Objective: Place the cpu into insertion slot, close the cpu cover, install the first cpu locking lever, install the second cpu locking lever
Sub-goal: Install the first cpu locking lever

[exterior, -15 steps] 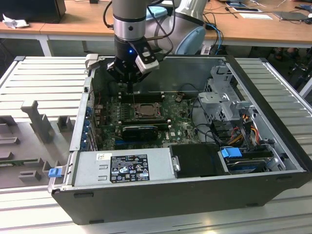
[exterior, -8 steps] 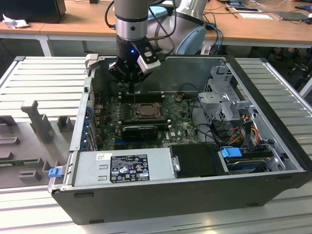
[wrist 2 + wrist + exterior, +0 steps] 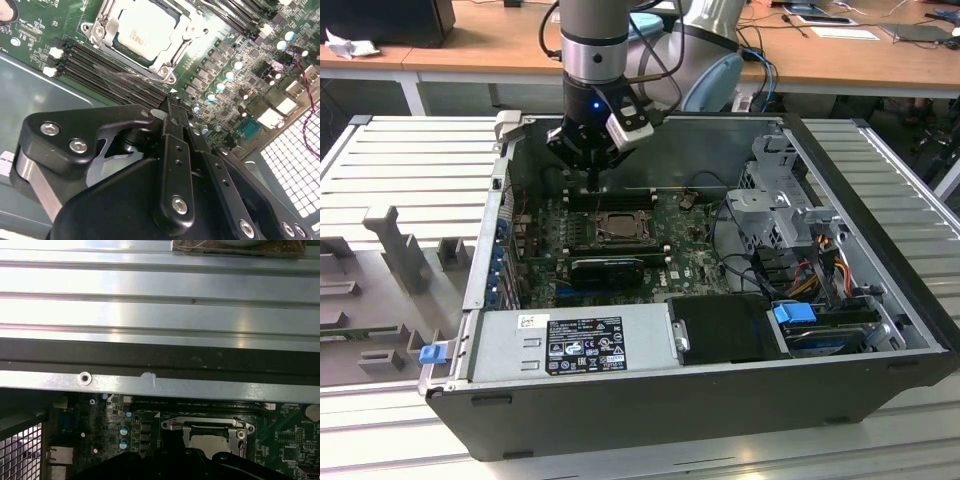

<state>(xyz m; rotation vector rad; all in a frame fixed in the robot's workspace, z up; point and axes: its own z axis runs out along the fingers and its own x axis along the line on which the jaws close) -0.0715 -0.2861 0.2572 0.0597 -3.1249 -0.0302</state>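
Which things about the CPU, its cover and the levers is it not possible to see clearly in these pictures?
- The cpu: in the second wrist view the picture's edge cuts off its far part.
- The cpu cover: in the first wrist view the gripper's black body hides its near part.
- Locking levers: too small in the exterior view to tell whether they are latched.
- The gripper: whether it touches the board cannot be told.

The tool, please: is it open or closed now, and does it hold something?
Tool: closed, holding nothing that can be seen; it hangs beside the chip, which already sits in its socket.
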